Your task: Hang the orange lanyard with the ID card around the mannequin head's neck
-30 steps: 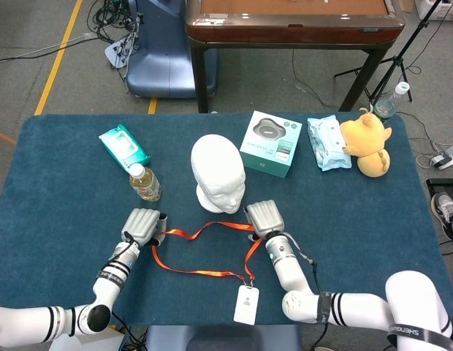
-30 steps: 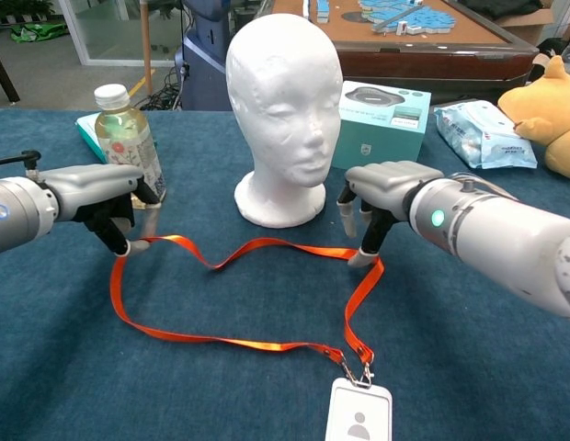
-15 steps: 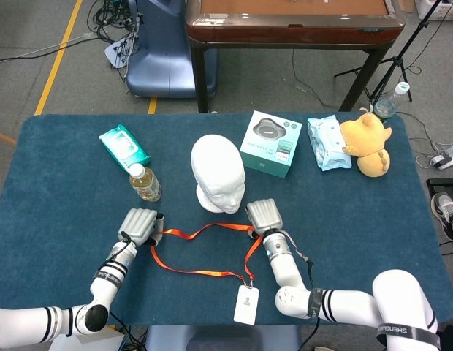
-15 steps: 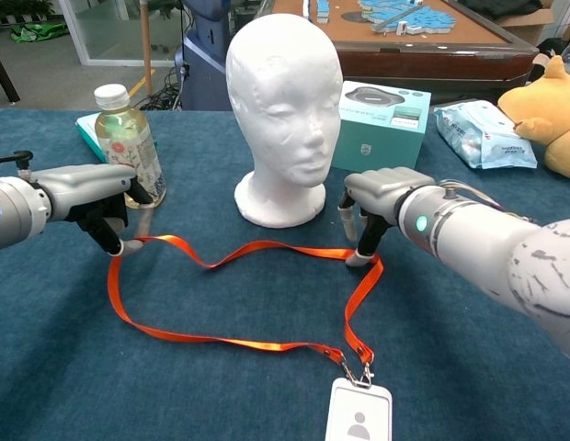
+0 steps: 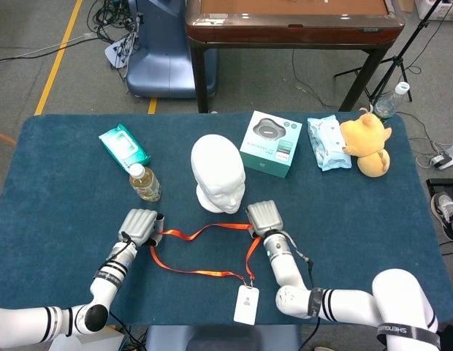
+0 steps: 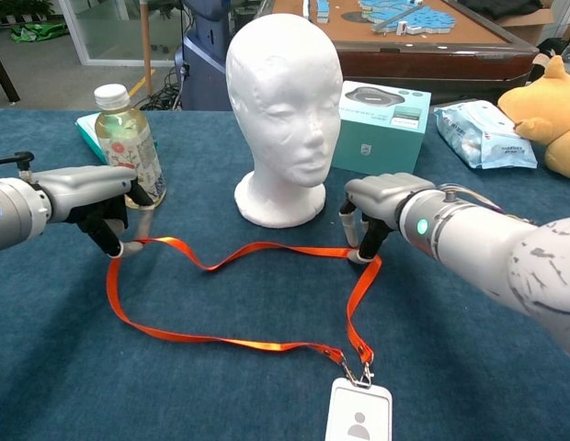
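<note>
The orange lanyard lies in a loose loop on the blue bench, its strap running from one robot hand to the other just in front of the mannequin head. The ID card rests flat at the loop's 5 o'clock, close to the bench's near edge.

The left robot hand pinches the strap at the loop's 9 o'clock, fingertips down on the bench. The right robot hand pinches it at 3 o'clock, at the same height. The head stands upright at the loop's 12 o'clock, bare bench on both sides of its base.

A bottle stands just beyond the left hand, at the head's 9 o'clock. A teal box, a wipes pack and a plush toy sit toward the far right edge; a green packet lies far left.
</note>
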`<state>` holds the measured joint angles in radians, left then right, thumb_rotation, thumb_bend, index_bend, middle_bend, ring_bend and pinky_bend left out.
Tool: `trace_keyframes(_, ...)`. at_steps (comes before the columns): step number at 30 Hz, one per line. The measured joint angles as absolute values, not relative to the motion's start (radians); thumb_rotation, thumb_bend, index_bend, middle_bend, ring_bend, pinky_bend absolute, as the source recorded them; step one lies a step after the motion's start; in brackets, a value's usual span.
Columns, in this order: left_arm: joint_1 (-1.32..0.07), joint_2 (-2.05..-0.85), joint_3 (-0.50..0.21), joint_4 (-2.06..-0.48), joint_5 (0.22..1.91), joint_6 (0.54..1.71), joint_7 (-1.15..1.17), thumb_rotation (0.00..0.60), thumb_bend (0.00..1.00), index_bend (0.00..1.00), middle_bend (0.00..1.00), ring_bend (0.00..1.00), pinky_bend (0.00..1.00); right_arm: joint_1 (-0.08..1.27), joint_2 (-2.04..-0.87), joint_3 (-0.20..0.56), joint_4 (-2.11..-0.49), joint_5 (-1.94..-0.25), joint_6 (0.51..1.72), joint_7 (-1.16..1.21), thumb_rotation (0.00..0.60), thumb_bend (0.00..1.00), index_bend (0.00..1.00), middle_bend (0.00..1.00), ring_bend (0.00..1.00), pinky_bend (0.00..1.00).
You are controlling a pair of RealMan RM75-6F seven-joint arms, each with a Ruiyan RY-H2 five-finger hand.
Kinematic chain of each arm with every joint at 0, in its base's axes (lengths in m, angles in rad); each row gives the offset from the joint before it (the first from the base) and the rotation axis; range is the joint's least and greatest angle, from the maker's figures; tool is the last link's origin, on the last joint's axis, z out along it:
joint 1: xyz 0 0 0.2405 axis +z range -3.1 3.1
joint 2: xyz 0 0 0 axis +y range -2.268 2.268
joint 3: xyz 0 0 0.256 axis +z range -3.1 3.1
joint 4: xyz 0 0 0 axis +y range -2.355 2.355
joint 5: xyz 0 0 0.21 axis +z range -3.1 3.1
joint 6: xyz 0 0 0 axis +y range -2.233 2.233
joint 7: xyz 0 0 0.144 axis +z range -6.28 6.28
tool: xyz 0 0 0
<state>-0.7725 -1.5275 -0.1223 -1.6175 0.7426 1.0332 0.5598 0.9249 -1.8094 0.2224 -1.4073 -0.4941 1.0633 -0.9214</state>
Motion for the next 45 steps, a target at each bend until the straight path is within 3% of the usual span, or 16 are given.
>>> trace_keyframes(5,-0.773,-1.526,-0.123,-1.621,0.744,1.034,0.56,0.6,0.36,0.61,1.0,1.0,1.0,0.931,-1.804,0.218,-1.418,-0.475,1.06,-0.932,0.6,0.32,0.56,0.88,0.89,1.0)
trace_keyframes(12,-0.771,-1.52,-0.122,-1.63,0.75,1.039,0.559,0.6,0.36,0.61,1.0,1.0,1.0,0.93,-1.787,0.212,-1.44,-0.463,1.063,-0.931,0.6,0.17,0.56,0.88,0.89,1.0)
trace_keyframes(18,-0.771,-1.519,-0.122,-1.633,0.755,1.04,0.558,0.6,0.36,0.61,1.0,1.0,1.0,0.922,-1.758,0.2,-1.479,-0.465,1.082,-0.927,0.6,0.11,0.56,0.87,0.89,1.0)
trace_keyframes(45,-0.768,-1.516,-0.12,-1.638,0.762,1.042,0.556,0.6,0.36,0.61,1.0,1.0,1.0,0.905,-1.72,0.151,-1.578,-0.547,1.087,-0.86,0.6,0.1,0.56,0.87,0.89,1.0)
